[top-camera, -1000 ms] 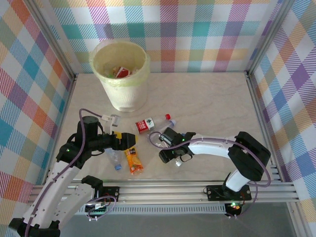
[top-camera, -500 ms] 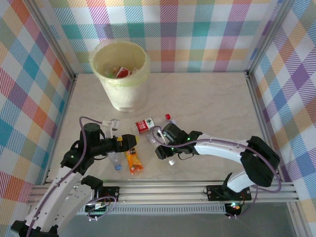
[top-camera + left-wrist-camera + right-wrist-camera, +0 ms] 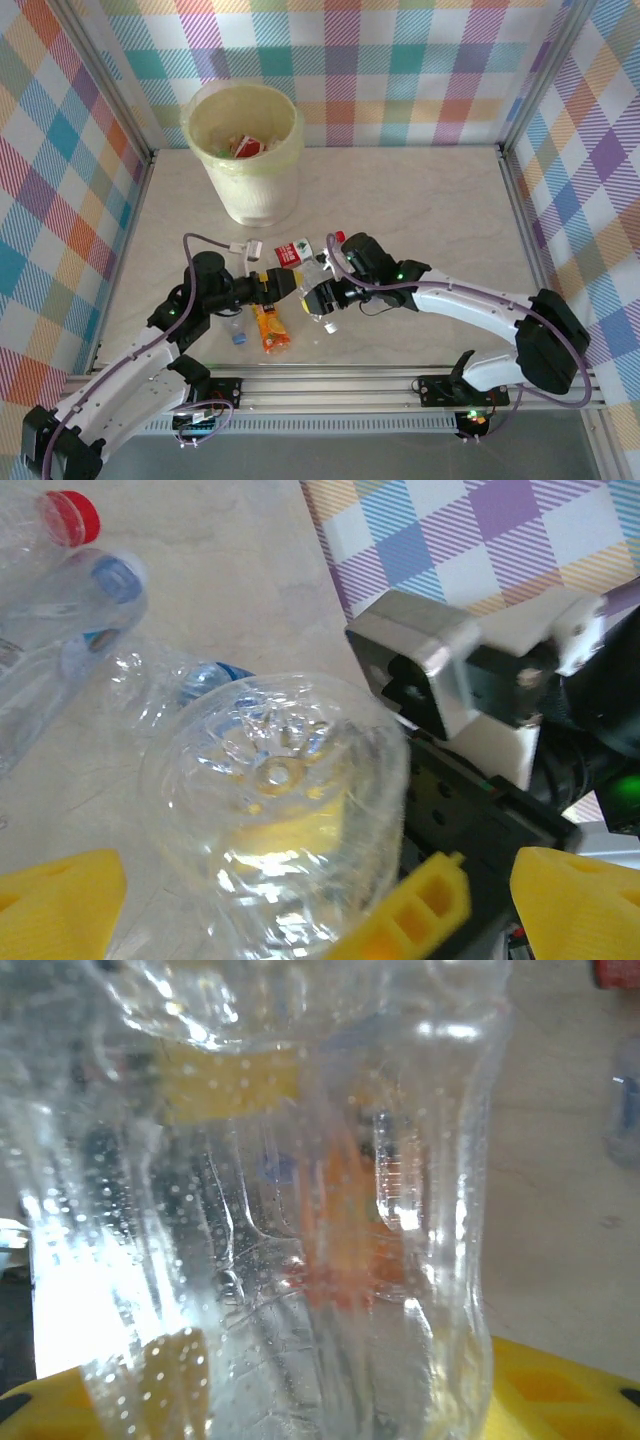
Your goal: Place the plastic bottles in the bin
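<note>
The right jaws pinch a clear bottle (image 3: 322, 303) near the front middle of the desk (image 3: 440, 210). Seen close from the right wrist, its ribbed wall (image 3: 300, 1220) sits between yellow fingertips (image 3: 560, 1390). The left jaws stand spread wide, and their yellow fingertips (image 3: 55, 900) flank that same bottle's dimpled base (image 3: 275, 800). The one on the right of that view is clearly apart from it. Just beyond the two sets of jaws a red-labelled bottle (image 3: 293, 251) lies on the desk. Nearer the front edge lies an orange packet (image 3: 268, 328), with a clear blue-capped bottle (image 3: 237, 330) just beside it on the left. The bin (image 3: 250, 195) stands upright at the far left of the desk, well apart from the held bottle, with red-labelled bottles (image 3: 247, 147) in its bottom.
</note>
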Tool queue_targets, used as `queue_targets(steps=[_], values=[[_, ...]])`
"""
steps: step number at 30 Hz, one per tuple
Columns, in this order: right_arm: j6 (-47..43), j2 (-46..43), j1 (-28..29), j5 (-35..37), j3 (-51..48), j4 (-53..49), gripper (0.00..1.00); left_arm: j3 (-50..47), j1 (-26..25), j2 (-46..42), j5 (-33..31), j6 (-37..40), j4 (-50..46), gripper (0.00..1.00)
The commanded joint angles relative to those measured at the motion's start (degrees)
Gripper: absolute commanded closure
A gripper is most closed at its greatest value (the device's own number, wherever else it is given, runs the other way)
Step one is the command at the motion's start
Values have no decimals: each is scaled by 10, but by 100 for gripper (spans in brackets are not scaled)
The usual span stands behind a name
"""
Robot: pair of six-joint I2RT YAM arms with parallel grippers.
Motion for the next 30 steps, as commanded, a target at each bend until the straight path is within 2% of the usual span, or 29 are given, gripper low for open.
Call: queue_targets(steps=[1, 5, 14, 18, 21, 24, 30], values=[[33, -16, -7, -71, -12, 60, 43, -3, -16, 11, -15, -13, 53, 3], [46, -14, -12, -106, -19, 82, 42, -4, -24, 23, -20, -36, 84, 9], [50, -9, -16, -115, -27, 92, 40, 9, -30, 28, -29, -63, 111, 34], [52, -17, -20, -110, -31, 94, 33, 16, -31, 16, -38, -62, 96, 41], [52, -32, -23, -104, -35, 90, 22, 42, -30, 10, -61, -52, 49, 46], [48, -63, -32, -91, -45, 79, 16, 94, -28, 17, -97, -31, -35, 48], [22, -169, -47, -42, -51, 14, 2, 233, 6, 70, -133, 25, -151, 51]])
